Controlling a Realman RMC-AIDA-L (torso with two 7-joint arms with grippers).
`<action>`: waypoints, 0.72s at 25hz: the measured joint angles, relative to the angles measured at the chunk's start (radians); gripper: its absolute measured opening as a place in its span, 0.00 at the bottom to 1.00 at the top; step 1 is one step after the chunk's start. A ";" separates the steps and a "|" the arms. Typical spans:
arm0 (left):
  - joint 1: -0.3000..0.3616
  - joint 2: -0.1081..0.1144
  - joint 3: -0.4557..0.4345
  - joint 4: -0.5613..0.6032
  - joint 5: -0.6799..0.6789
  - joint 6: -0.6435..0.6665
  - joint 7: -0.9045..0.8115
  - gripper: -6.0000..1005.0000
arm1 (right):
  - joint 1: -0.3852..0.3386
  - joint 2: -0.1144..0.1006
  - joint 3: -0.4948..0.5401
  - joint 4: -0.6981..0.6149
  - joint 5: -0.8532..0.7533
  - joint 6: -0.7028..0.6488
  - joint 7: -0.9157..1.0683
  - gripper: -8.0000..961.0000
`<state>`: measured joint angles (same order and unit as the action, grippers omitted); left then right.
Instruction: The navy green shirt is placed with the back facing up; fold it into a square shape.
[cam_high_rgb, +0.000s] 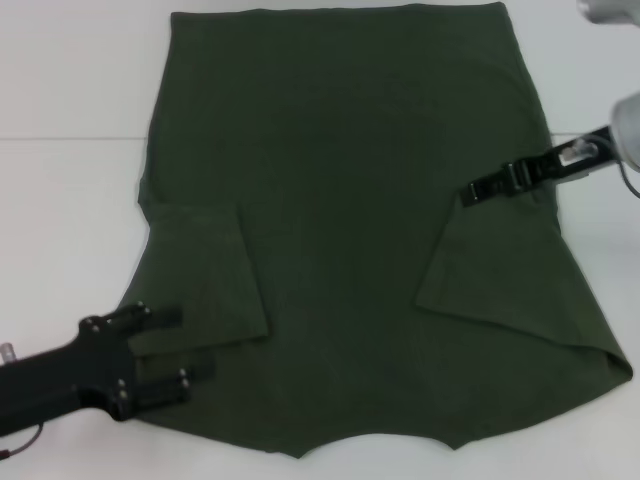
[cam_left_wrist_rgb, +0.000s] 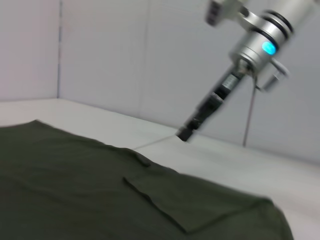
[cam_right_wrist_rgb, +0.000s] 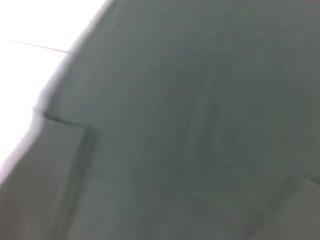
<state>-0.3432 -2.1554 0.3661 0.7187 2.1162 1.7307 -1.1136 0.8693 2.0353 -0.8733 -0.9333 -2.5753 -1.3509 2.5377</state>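
Note:
The navy green shirt (cam_high_rgb: 340, 170) lies flat on the white table (cam_high_rgb: 60, 200), plain side up, with no lettering showing. Both sleeves are folded inward: the left sleeve flap (cam_high_rgb: 205, 275) and the right sleeve flap (cam_high_rgb: 500, 270). My left gripper (cam_high_rgb: 185, 347) is open at the shirt's near left corner, one finger on each side of the sleeve flap's lower edge. My right gripper (cam_high_rgb: 472, 193) is half open and empty, its tip at the shirt's right edge above the right flap. The left wrist view shows the shirt (cam_left_wrist_rgb: 75, 190) and the right gripper (cam_left_wrist_rgb: 186, 132) just above the table. The right wrist view shows shirt cloth (cam_right_wrist_rgb: 200, 125) and some white table.
White table surface surrounds the shirt on the left, right and near side (cam_high_rgb: 600, 440). A thin seam line crosses the table (cam_high_rgb: 70, 138). A grey wall (cam_left_wrist_rgb: 125, 60) stands behind the table in the left wrist view.

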 joint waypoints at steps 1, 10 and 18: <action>-0.005 0.004 -0.013 0.003 -0.002 0.008 -0.053 0.82 | -0.029 -0.004 0.034 -0.001 0.069 -0.024 -0.073 0.61; -0.024 0.063 -0.124 0.074 0.025 0.105 -0.655 0.82 | -0.387 0.000 0.157 0.123 0.605 -0.234 -0.898 0.93; -0.029 0.082 -0.129 0.185 0.208 0.085 -1.050 0.82 | -0.506 0.055 0.140 0.305 0.673 -0.263 -1.438 0.98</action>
<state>-0.3721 -2.0733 0.2371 0.9042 2.3247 1.8152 -2.1637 0.3636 2.0907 -0.7331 -0.6284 -1.9025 -1.6135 1.0995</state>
